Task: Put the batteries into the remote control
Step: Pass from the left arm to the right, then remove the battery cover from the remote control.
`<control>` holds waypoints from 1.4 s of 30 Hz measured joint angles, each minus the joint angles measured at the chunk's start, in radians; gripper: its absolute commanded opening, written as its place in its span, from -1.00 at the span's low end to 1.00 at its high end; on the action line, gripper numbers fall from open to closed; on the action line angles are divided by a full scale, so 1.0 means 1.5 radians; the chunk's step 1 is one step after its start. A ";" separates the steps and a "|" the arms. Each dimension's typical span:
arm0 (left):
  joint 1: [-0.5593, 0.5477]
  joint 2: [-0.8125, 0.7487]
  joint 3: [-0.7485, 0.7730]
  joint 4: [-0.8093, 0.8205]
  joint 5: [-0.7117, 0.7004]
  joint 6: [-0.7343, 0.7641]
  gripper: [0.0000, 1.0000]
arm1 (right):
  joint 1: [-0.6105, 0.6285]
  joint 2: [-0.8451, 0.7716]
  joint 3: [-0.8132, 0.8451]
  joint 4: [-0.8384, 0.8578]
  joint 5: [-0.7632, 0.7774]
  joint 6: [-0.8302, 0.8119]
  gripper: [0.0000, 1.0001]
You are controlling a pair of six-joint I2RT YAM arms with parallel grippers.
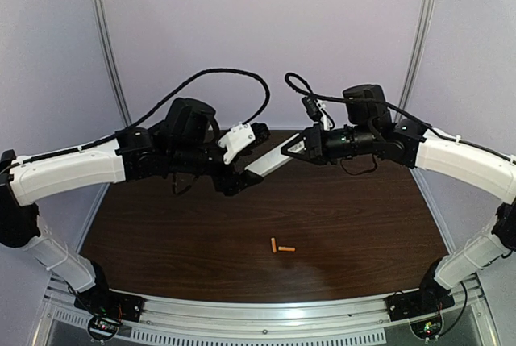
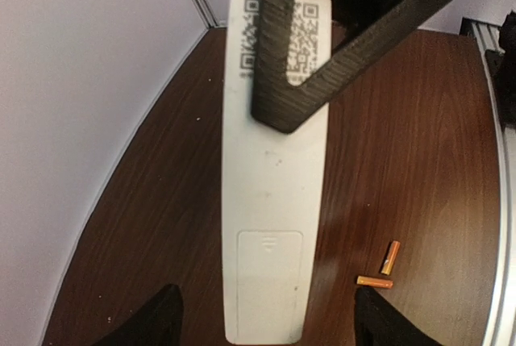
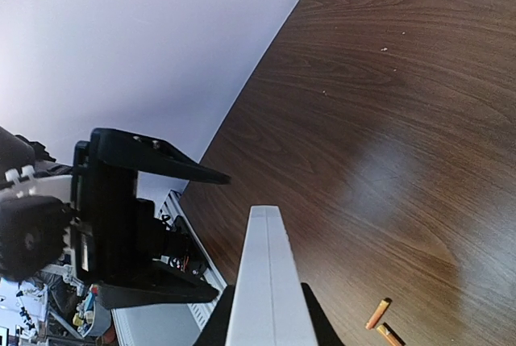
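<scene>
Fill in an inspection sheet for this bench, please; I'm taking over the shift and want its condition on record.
surface: dark wood table, a few pale specks.
job's things: remote held in the air, battery cover in place on its back; two orange batteries lying close together on the table.
clutter: nothing seen.
end effectors: right end effector shut on one end of the remote; left end effector open, fingers either side of the other end, not touching.
cables: black cable looping above each arm, off the table.
surroundings: pale walls; metal rail at the near edge.
</scene>
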 measured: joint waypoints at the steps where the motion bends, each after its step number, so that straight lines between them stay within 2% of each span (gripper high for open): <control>1: 0.007 -0.009 -0.002 0.004 0.012 -0.009 0.61 | -0.008 -0.005 -0.009 0.005 -0.002 -0.002 -1.00; 5: 0.073 -0.071 -0.032 0.040 0.085 -0.075 0.59 | -0.039 -0.038 -0.043 0.028 -0.004 -0.016 -1.00; 10: 0.169 -0.125 -0.106 0.139 0.204 -0.203 0.43 | -0.066 -0.088 -0.109 0.102 -0.019 -0.022 -1.00; 14: 0.184 -0.103 -0.137 0.207 0.287 -0.298 0.31 | -0.075 -0.093 -0.158 0.172 -0.040 -0.011 -1.00; 18: 0.184 -0.066 -0.151 0.265 0.356 -0.376 0.28 | -0.076 -0.088 -0.204 0.245 -0.057 0.009 -1.00; 26: 0.181 -0.029 -0.158 0.325 0.414 -0.445 0.38 | -0.076 -0.078 -0.233 0.361 -0.078 0.043 -1.00; 33: 0.173 0.000 -0.158 0.359 0.430 -0.487 0.20 | -0.076 -0.064 -0.246 0.427 -0.087 0.066 -1.00; 42: 0.173 0.029 -0.158 0.393 0.429 -0.532 -0.04 | -0.076 -0.054 -0.247 0.449 -0.085 0.071 -1.00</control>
